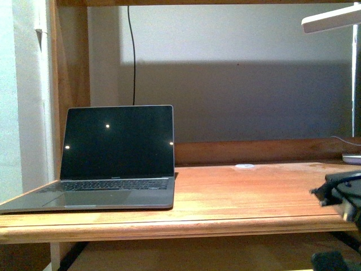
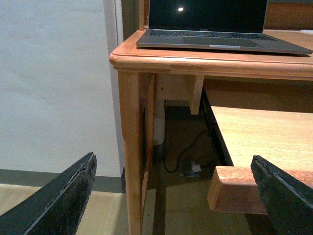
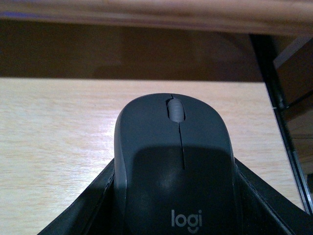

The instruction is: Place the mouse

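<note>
The mouse (image 3: 176, 147), dark grey and domed with a scroll wheel and a logo, fills the right wrist view. My right gripper (image 3: 175, 196) is shut on it, one black finger (image 3: 98, 200) on each side. It is held just over a pale wooden pull-out tray (image 3: 54, 132), below the desk's front edge (image 3: 156, 12). In the front view only part of the right arm (image 1: 338, 195) shows at the right edge; the mouse is hidden there. My left gripper (image 2: 171, 196) is open and empty, low beside the desk's left leg (image 2: 132, 147).
An open laptop (image 1: 113, 164) with a dark screen stands on the left of the wooden desk top (image 1: 254, 192). A small flat white disc (image 1: 244, 166) lies near the desk's back. A white lamp head (image 1: 330, 20) hangs top right. The tray's front lip (image 2: 234, 188) juts out by the left gripper.
</note>
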Motion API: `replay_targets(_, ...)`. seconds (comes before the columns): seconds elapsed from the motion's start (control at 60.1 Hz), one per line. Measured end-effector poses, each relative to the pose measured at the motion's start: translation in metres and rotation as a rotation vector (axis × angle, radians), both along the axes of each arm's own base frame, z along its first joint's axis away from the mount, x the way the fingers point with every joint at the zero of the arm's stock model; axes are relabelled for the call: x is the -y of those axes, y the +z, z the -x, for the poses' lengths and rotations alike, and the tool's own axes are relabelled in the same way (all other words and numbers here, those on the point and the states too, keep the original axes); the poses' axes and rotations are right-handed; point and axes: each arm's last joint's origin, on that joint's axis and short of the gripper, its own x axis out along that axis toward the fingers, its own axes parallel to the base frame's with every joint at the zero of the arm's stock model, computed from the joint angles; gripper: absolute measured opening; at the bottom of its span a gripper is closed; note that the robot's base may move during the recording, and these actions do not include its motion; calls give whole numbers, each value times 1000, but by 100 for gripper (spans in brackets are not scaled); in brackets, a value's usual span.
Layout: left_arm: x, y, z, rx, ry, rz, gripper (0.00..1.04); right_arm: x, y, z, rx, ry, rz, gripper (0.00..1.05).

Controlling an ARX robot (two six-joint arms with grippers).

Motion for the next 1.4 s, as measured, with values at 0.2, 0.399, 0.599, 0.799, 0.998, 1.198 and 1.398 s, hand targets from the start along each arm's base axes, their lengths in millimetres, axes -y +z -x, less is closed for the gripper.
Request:
replay_targets(0.2, 0, 0, 0, 0, 0, 0, 97, -7, 56, -2, 108, 25, -62, 56)
replay_targets(0.399, 0, 0, 0, 0, 0, 0, 97, -43, 98, -24, 199, 62, -89, 56)
replay_targets(0.599, 0, 0, 0, 0, 0, 0, 97, -93, 99, -63, 190, 98, -25, 56)
replay_targets(0.799, 0, 0, 0, 0, 0, 0, 97, -133, 90, -102, 171, 92, 57, 56)
replay_targets(0.998, 0, 0, 0, 0, 0, 0, 97, -158, 77, -130, 161, 77, 129, 56)
replay_targets(1.198, 0, 0, 0, 0, 0, 0, 97, -165, 60, -146, 137, 63, 180, 56)
replay_targets(1.398, 0, 0, 0, 0, 0, 0, 97, -160, 50, -157, 120, 29, 211, 56)
